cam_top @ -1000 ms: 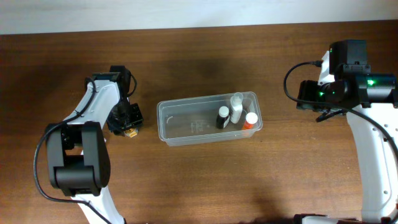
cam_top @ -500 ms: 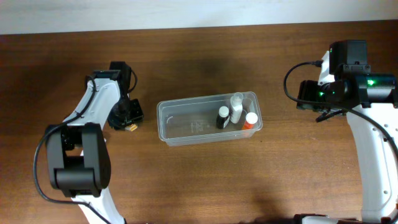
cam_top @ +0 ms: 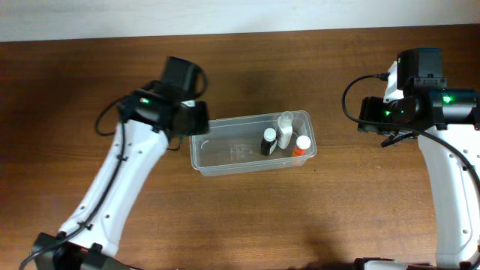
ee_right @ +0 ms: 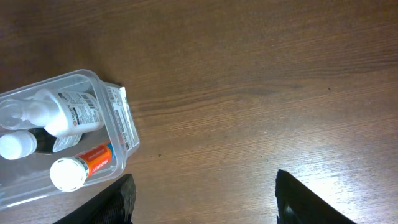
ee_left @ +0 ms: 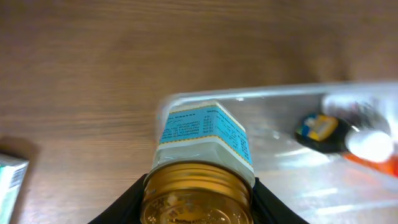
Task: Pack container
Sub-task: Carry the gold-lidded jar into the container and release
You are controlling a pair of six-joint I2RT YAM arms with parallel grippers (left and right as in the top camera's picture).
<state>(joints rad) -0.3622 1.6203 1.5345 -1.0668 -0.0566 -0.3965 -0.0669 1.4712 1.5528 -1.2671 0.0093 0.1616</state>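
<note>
The container (cam_top: 225, 166) is a clear rectangular tub in the middle of the table. Its right end holds a black bottle with a white cap (cam_top: 268, 140), a white bottle (cam_top: 285, 129) and an orange bottle (cam_top: 301, 145). My left gripper (cam_top: 189, 121) hangs over the tub's left end. In the left wrist view it (ee_left: 199, 202) is shut on a jar (ee_left: 202, 134) with a gold lid and a blue label, held above the tub's far left corner. My right gripper (ee_right: 205, 205) is open and empty, right of the tub (ee_right: 121, 124).
A small green and white box (ee_left: 12, 177) lies on the wood left of the tub, at the left edge of the left wrist view. The table is dark brown wood, with a pale wall along its far edge (cam_top: 240, 15).
My left arm has swung from the table's left side to the tub's left end, carrying the jar. The right arm has not moved.
</note>
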